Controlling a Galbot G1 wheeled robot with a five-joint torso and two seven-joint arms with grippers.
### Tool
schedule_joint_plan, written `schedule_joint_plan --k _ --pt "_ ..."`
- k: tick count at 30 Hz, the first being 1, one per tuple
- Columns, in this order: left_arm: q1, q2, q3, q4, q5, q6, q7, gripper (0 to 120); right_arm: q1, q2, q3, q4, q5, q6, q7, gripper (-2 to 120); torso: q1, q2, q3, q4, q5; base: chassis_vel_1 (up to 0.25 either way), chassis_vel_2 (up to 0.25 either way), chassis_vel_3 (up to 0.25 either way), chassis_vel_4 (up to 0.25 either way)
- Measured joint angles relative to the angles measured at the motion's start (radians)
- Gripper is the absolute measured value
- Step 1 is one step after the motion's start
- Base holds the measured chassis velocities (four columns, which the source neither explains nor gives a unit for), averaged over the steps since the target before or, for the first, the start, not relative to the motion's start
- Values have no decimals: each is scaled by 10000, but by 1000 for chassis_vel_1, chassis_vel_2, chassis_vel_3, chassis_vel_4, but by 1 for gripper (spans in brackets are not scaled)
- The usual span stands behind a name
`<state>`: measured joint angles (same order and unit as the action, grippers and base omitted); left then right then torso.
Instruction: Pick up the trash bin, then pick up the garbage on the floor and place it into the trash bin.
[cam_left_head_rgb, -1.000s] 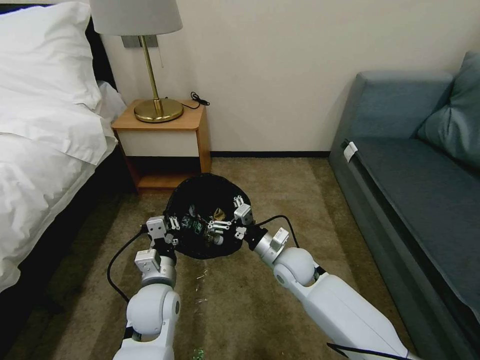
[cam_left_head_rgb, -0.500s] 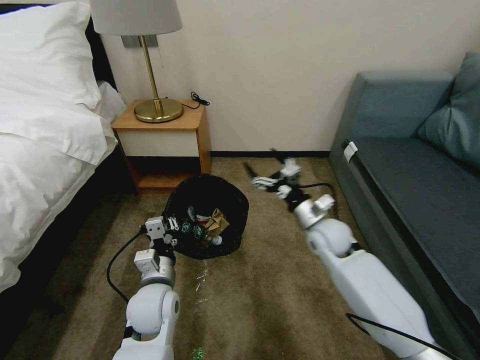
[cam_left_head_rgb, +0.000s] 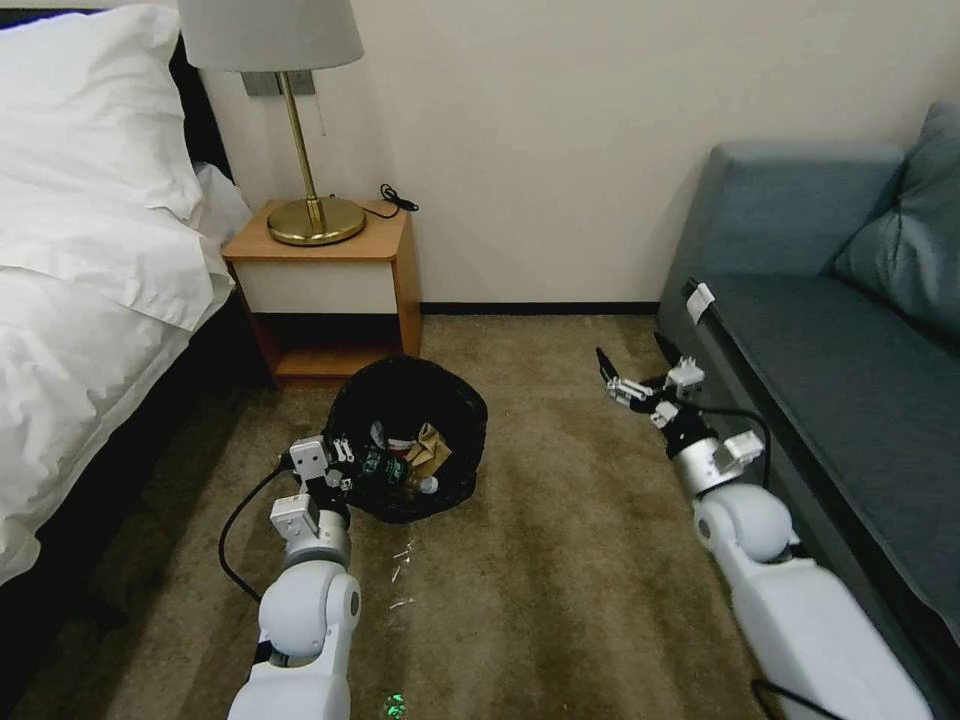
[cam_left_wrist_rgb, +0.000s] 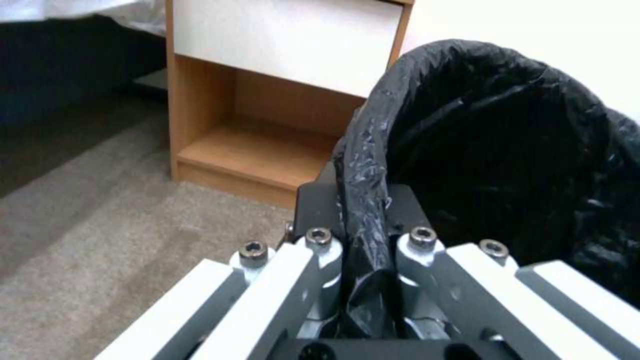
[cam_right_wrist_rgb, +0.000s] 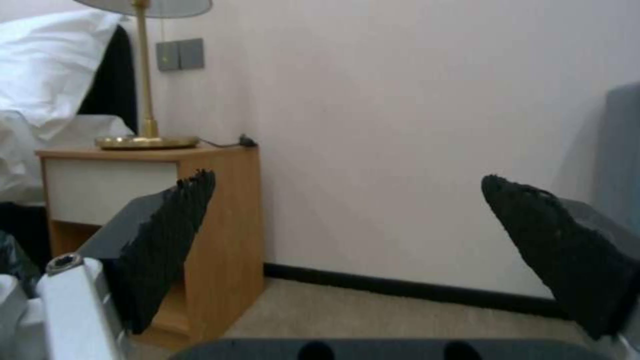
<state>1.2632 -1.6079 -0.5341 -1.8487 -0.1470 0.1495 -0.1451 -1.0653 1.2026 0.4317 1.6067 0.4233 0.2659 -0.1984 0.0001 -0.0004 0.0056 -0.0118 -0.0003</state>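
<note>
Left tool (cam_left_head_rgb: 340, 462): I have it pinched on the near rim of the trash bin (cam_left_head_rgb: 410, 400), black bag liner pressed between its fingers (cam_left_wrist_rgb: 320, 240) in the left wrist view. Right tool (cam_left_head_rgb: 632, 366): spread wide, nothing between its black fingertips (cam_right_wrist_rgb: 167, 240), raised over the carpet (cam_left_head_rgb: 560, 560) just beside the sofa (cam_left_head_rgb: 850, 380), well apart from the bin. Trash bin: held up off the carpet in front of the nightstand (cam_left_head_rgb: 330, 290), mouth toward me. Garbage, inside the bin: crumpled tan paper bag (cam_left_head_rgb: 430, 448), red-and-white carton (cam_left_head_rgb: 398, 441), green-labelled bottle (cam_left_head_rgb: 385, 468). A few small pale scraps (cam_left_head_rgb: 400, 565) lie on the carpet near the bin. Nightstand: carries a brass lamp (cam_left_head_rgb: 305, 190), with the bed (cam_left_head_rgb: 90, 250) beside it.
</note>
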Motion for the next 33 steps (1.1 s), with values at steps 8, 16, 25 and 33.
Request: schedule_joint_plan --k 8,16,25,33 --pt "-384 0 6 627 -912 76 -633 4 -491 18 325 91 -55 162 -240 99 0 0 0 -3 2 0 0 0 0" --pt "-861 53 -149 1191 -1587 152 -1053 4 -905 36 512 314 -55 268 -464 98 0 1 0 -3 1 0 0 0 0" --pt "-1114 201 -326 1654 -2091 482 -1072 4 -1135 42 631 431 -78 328 -593 98 0 0 0 -2 1 0 0 0 0" --pt "-1288 280 -506 1911 -2520 716 -1068 4 -1326 122 715 426 -79 425 -749 98 0 0 0 -2 1 0 0 0 0"
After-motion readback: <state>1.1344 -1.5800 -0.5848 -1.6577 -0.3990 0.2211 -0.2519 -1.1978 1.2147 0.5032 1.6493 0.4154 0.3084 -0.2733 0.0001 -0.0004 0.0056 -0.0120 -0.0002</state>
